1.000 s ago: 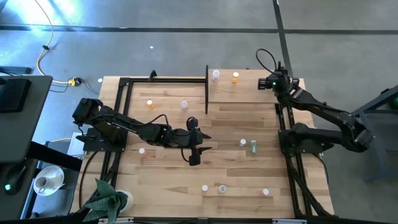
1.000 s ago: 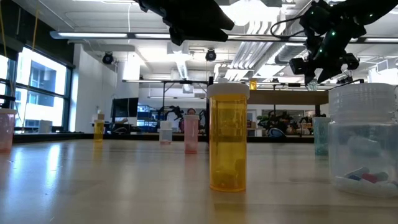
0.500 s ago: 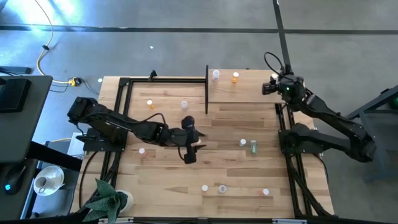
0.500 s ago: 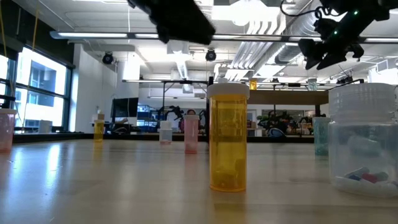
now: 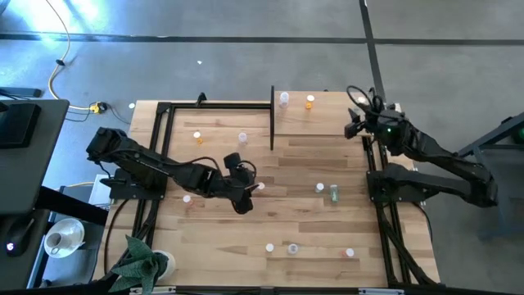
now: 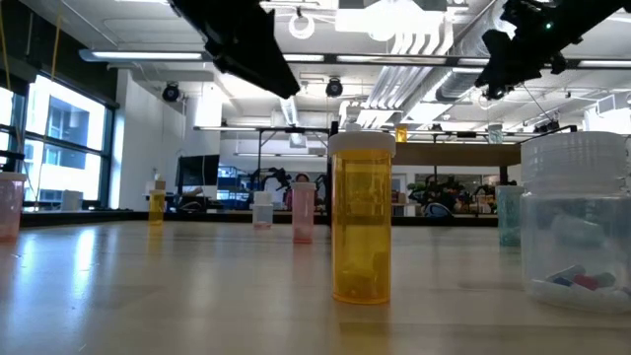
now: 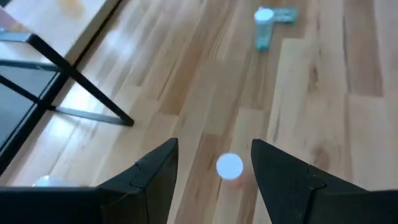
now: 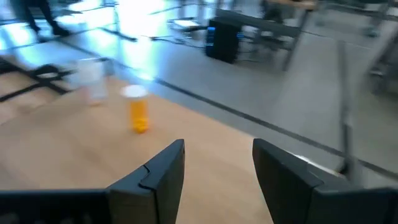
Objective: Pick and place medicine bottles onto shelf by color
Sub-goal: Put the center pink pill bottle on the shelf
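While both arms hang over the counter (image 5: 213,229), the items lie as follows.

Left gripper (image 5: 242,194): mid-counter, left of and nearer than the shelf's front left corner; fingers (image 7: 155,180) about half open, nothing between them but air. Its wrist view shows a pink bottle (image 7: 229,168) with a white cap standing on the planks below the gap, untouched. In the high view that bottle (image 5: 260,187) sits just beside the gripper.

Right gripper (image 5: 354,124): at the counter's far right edge, raised; fingers (image 8: 158,177) apart and empty. Its wrist view takes in an orange bottle (image 8: 137,109) and a clear bottle (image 8: 92,79) on the pale board ahead.

Shelf (image 5: 176,156): the pale raised board at the back, right of centre. An orange bottle (image 5: 198,138) and a clear one (image 5: 242,138) stand on it.

The shelf's clear bottle (image 5: 284,98) and orange bottle (image 5: 309,102): near its back edge.

Open counter: a white-capped bottle (image 5: 320,188) beside a green bottle (image 5: 334,193), centre right; one white cap (image 5: 187,198) by the left arm; three more bottles along the near edge (image 5: 269,247), (image 5: 293,247), (image 5: 350,253).

Low view: an orange bottle (image 6: 361,219) upright nearest the lens, a clear bottle (image 6: 577,222) at right.
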Robot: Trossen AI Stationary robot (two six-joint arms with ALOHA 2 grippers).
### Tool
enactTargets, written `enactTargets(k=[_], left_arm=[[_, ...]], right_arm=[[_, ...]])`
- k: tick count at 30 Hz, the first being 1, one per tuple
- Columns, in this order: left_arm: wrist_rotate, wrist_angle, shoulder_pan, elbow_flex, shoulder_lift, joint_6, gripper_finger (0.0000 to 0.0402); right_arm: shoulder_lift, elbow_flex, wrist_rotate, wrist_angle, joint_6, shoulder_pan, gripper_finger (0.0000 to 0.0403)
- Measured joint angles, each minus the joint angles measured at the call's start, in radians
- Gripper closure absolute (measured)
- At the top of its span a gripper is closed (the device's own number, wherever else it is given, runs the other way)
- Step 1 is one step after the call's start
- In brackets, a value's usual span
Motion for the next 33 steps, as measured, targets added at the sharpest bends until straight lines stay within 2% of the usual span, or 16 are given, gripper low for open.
enactTargets(k=[11, 17, 23, 33], left_arm=[[-0.024, -0.073, 0.011, 0.001, 0.005, -0.037, 0.0210], [-0.029, -0.168, -0.005, 0.001, 0.005, -0.082, 0.0210], [-0.026, -0.172, -0.023, 0.001, 0.005, -0.089, 0.0210], [-0.024, -0.172, -0.027, 0.001, 0.005, -0.087, 0.0210]], right_arm=[[0.010, 0.000, -0.252, -0.077, 0.040, 0.248, 0.0222], [0.010, 0.000, -0.296, -0.156, 0.140, 0.389, 0.0222], [0.010, 0.000, -0.322, -0.254, 0.261, 0.540, 0.0222], [0.016, 0.000, -0.348, -0.251, 0.484, 0.790, 0.0222]])
